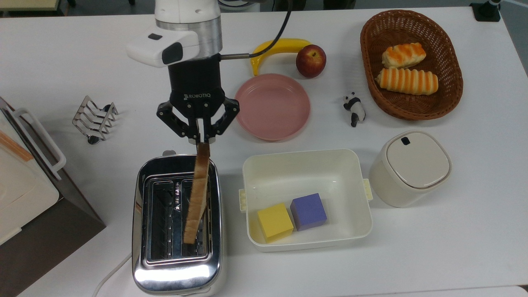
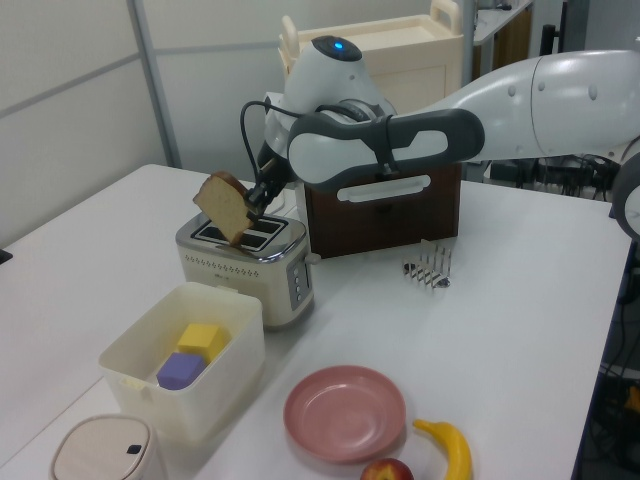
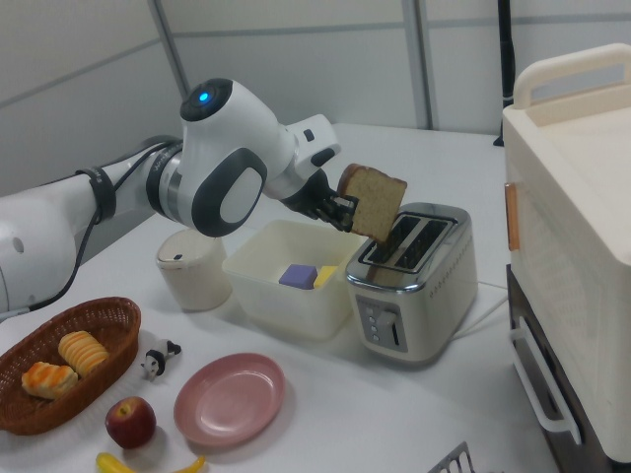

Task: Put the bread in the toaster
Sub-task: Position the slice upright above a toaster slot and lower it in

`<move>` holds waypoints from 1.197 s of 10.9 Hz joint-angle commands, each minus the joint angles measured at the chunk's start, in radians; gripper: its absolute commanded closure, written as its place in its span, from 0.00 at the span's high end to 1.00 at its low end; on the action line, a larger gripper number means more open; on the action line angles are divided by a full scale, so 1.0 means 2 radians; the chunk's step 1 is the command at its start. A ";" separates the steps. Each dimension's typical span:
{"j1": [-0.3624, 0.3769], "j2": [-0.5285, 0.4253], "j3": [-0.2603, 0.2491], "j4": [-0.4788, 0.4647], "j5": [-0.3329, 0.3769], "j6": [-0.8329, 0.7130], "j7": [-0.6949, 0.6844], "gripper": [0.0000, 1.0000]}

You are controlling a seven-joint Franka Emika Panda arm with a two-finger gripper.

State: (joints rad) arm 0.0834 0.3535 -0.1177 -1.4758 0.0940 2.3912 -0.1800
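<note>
Over toaster point(image 1: 177, 231) slot | bread point(image 1: 197, 194) tilted | pinched by gripper point(image 1: 201, 139)

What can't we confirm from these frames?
- Whether the bread's lower corner has entered the toaster slot: top view foreshortens it, left view hides it behind the slice.
- Toaster cord's far end: cut off by the top view's bottom edge.
- What the white bin holds: lid shut.

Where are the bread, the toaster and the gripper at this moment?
the bread point(image 1: 197, 194), top view, middle of its crust edge.
the toaster point(image 1: 177, 277), top view, shiny chrome front end of its body.
the gripper point(image 1: 201, 139), top view, between its fingertips, pinching the slice's upper end.
</note>
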 commanded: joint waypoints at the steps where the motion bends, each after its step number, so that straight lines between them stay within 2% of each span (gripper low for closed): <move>1: 0.001 -0.019 -0.019 0.000 0.010 -0.037 -0.022 0.00; 6: 0.001 -0.018 -0.022 -0.001 0.001 -0.033 -0.053 0.00; 11: 0.002 0.009 -0.021 -0.004 0.004 -0.001 -0.100 0.00; 12: 0.002 0.014 -0.021 -0.003 0.004 0.002 -0.099 0.02; 13: 0.001 0.014 -0.021 -0.003 0.006 0.002 -0.099 0.13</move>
State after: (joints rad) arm 0.0807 0.3808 -0.1531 -1.4742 0.0939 2.3718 -0.3494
